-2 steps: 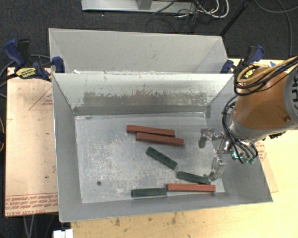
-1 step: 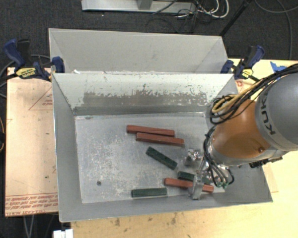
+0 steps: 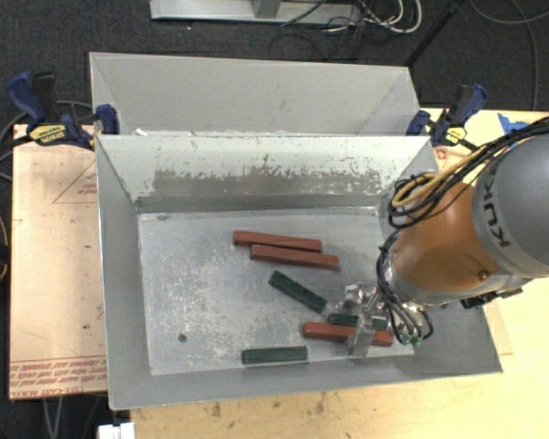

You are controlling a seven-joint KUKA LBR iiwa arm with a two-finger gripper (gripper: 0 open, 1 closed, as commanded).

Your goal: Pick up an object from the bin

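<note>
Toward the lower right of the frame, in the camera view, the gripper hangs low over the floor of the grey metal bin, right above a short reddish-brown rectangular bar. That bar lies nearly level across the frame, its right end dipping slightly, and the gripper crosses it right of its middle, so its left part juts out clear. Whether the gripper is open, closed or already round the bar cannot be told; the wrist and cables hide the contact. A dark green flat bar lies slantwise just up and left, close by. Another dark green bar lies level, lower left. Two longer reddish-brown bars lie side by side further up, well apart. Judging from this, a grasp across the bar's short width looks nearest to hand.
</note>
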